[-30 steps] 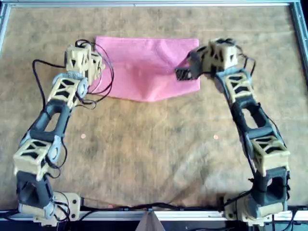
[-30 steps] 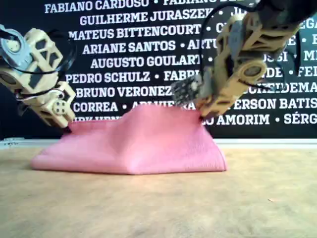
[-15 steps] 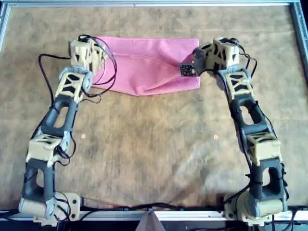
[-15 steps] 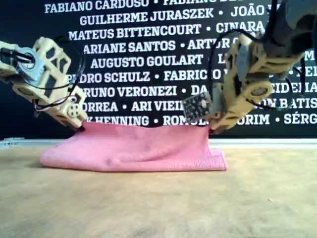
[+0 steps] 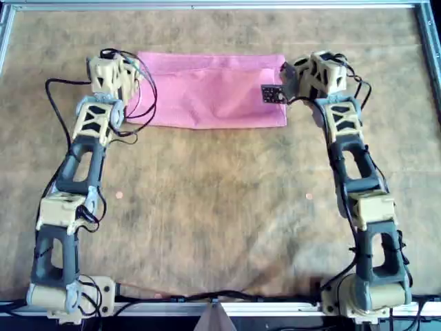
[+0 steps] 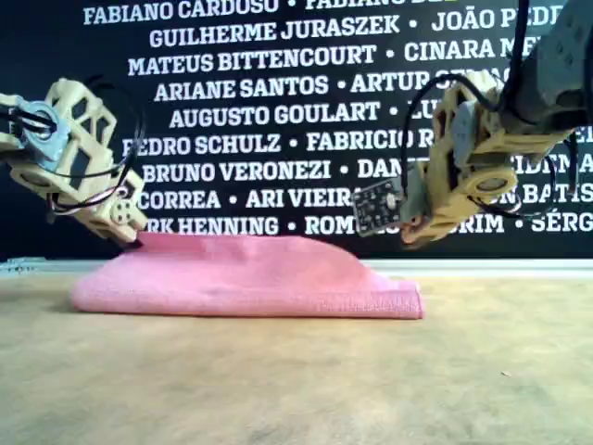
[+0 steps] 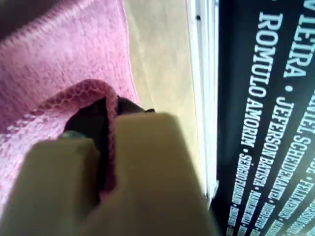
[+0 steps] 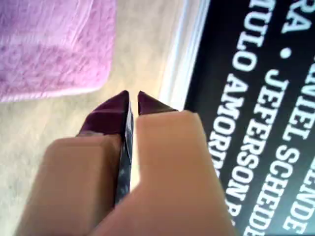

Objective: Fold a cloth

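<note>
In the overhead view, at the left, you find my first gripper (image 7: 110, 117) clamped on the hem of the cloth (image 5: 213, 89). The cloth lies as a flat doubled band on the far part of the table (image 5: 220, 207). It looks light, limp and fuzzy, so it should sag and drag. Take it by corners or hems, pinching both layers. At the right, my second gripper (image 8: 132, 102) hovers just off the cloth's corner, jaws together on nothing. One cloth, two grippers.
</note>
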`<state>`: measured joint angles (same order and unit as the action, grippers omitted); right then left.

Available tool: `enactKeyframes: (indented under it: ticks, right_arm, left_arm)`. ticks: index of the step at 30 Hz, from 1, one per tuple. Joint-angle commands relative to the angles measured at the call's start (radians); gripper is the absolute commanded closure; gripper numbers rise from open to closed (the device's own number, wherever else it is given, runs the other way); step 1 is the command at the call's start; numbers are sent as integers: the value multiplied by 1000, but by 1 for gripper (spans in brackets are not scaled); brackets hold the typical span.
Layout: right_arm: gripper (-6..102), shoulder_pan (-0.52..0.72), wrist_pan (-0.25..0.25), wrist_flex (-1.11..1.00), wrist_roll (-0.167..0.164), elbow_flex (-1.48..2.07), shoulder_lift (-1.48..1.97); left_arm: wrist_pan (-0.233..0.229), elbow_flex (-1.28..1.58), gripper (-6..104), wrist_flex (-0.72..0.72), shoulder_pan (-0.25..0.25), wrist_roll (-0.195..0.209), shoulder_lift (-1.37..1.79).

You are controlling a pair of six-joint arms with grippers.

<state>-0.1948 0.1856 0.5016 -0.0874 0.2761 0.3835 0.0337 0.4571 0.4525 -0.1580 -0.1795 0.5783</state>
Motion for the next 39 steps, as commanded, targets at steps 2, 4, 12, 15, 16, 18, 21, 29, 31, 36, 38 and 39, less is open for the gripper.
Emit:
enactKeyframes:
  ticks: [2,4,12,15,16,18,21,29,31,36,38,39]
  right_arm:
    - [91,14,-6,-48,-5,-112,20]
    - [90,15,-6,-48,-3,-115,18]
    - [55,14,0,-46,-2,-115,31]
    - [42,14,8,-44,-2,-117,51]
    - [38,14,9,-44,0,-117,54]
    - [32,11,9,-32,0,-127,71]
    - [29,14,9,-25,11,-130,118]
    - [29,15,11,17,0,-115,238]
    - [28,14,11,129,0,-115,295]
    - [28,14,11,561,-2,-127,485]
    - [28,14,11,727,-2,-138,551]
    - [28,14,11,802,-2,-138,586]
  left_arm:
    - [15,-77,99,-18,9,-8,18]
    - [18,-78,97,-20,8,-8,-5]
    - [0,-77,53,-18,11,-8,-38]
    - [0,-75,37,-18,11,-8,-41]
    - [3,-77,33,-18,12,-8,-41]
    - [0,-77,26,-18,9,-8,-29]
    - [17,-77,17,-18,15,-8,-21]
    - [-2,-74,8,5,23,2,0]
    - [-3,-55,9,14,25,6,87]
    - [-2,80,9,299,11,9,425]
    - [2,161,9,465,6,12,589]
    - [12,210,8,540,6,12,664]
